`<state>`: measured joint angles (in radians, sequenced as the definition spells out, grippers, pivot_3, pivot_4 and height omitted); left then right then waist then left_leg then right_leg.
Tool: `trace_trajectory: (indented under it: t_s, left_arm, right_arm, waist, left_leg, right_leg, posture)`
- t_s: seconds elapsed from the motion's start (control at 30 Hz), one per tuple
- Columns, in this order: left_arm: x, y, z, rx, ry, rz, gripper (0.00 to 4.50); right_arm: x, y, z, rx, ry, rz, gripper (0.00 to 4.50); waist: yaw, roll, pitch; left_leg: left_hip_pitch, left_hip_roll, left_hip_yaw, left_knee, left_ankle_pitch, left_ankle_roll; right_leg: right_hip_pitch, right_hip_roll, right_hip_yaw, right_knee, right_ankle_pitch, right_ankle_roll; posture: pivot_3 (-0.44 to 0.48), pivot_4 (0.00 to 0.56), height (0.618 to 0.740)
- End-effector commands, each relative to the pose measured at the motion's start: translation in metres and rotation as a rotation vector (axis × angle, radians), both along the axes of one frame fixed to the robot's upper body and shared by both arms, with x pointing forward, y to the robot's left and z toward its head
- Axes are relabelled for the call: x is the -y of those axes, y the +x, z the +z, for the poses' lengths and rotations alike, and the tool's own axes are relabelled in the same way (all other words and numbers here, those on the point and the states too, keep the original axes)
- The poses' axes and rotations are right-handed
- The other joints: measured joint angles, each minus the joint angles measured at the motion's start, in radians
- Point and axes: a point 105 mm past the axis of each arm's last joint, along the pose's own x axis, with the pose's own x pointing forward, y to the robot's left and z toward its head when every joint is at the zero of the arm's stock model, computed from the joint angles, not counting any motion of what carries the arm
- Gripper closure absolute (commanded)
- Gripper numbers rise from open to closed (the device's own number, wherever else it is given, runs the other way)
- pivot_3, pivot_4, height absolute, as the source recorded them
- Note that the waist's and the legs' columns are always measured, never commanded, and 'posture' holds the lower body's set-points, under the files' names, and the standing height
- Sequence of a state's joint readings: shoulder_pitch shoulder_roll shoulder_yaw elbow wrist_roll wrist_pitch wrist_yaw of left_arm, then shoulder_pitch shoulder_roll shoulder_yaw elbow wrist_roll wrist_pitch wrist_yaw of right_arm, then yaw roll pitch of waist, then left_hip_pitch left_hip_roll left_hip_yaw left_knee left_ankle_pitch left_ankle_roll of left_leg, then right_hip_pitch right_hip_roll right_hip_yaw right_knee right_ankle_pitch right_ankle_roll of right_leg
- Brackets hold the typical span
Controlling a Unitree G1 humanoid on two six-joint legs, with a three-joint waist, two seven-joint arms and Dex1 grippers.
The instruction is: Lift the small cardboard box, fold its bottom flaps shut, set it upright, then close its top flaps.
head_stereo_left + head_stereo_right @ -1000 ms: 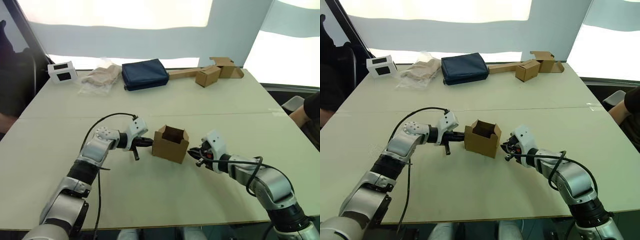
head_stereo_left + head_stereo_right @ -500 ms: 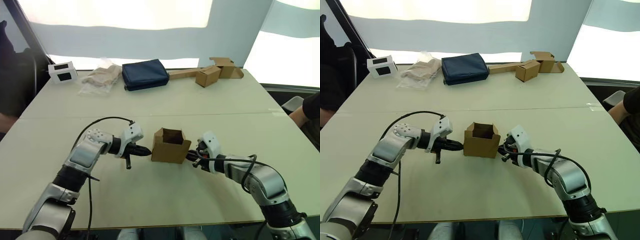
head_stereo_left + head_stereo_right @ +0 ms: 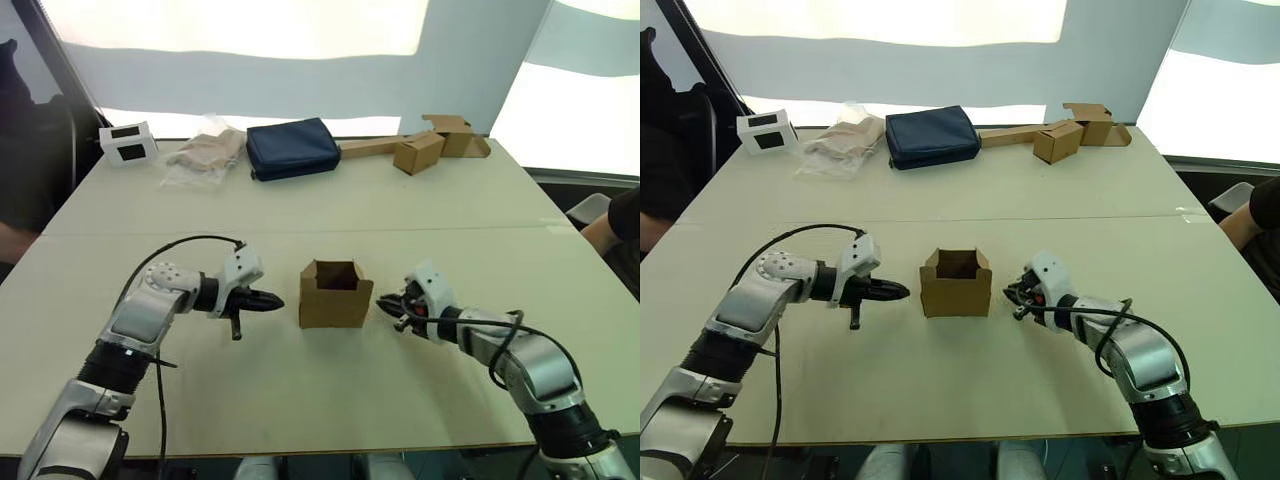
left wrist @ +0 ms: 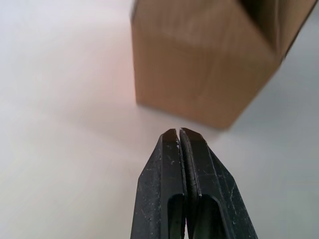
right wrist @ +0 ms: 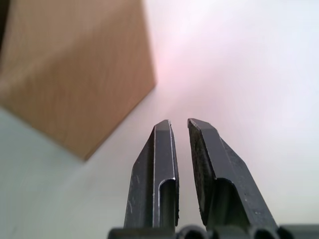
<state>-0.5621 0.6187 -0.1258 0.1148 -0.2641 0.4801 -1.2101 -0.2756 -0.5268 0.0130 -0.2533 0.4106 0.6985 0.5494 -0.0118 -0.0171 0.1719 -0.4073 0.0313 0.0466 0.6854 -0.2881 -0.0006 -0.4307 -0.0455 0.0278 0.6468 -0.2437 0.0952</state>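
Small cardboard box [image 3: 335,297] stands upright on the table [image 3: 330,210], mid-front, between both arms, its top flaps [image 3: 311,276] raised and mouth open. Left gripper [image 3: 276,300] sits just left of the box, apart from it, fingers [image 4: 169,164] pressed together on nothing. Right gripper [image 3: 381,308] is just right of the box, not clearly touching, fingers [image 5: 162,149] parted by a narrow slit, holding nothing.

Head stereo pair looks down over the table [image 3: 330,390]; both wrist cameras closely face the box [image 4: 199,59].
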Motion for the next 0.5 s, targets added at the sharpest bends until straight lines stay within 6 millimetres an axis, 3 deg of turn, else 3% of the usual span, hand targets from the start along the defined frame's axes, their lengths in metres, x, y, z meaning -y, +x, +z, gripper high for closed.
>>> trace_trajectory:
  t_s: [0.03, 0.23, 0.5]
  left_arm:
    - [0.006, 0.006, 0.044, 0.077, -0.142, 0.011, 4.45]
    - [0.017, 0.006, 0.052, 0.057, -0.191, -0.007, 4.45]
    - [0.033, 0.001, 0.032, 0.008, -0.164, -0.059, 4.45]
  right_arm:
    - [-0.002, 0.003, 0.029, 0.132, 0.070, 0.031, 4.02]
    - [-0.018, 0.007, 0.046, 0.172, 0.205, 0.105, 4.02]
    - [-0.042, -0.002, 0.029, 0.103, 0.198, 0.260, 4.02]
  waist:
    - [-0.001, 0.000, 0.000]
    - [-0.006, 0.000, 0.000]
    - [-0.001, 0.000, 0.000]
  left_leg:
    - [0.000, 0.000, 0.000, 0.000, 0.000, 0.000]
    - [0.001, 0.000, 0.000, 0.000, 0.000, 0.000]
    - [0.000, 0.000, 0.001, 0.000, 0.000, 0.000]
  right_leg:
    - [0.000, 0.000, 0.000, 0.000, 0.000, 0.000]
    - [0.000, 0.001, 0.000, 0.001, 0.000, 0.000]
    - [0.001, 0.000, 0.000, 0.000, 0.000, 0.000]
  posture:
    - [0.000, 0.150, 0.740]
    - [0.000, 0.150, 0.740]
    - [0.000, 0.150, 0.740]
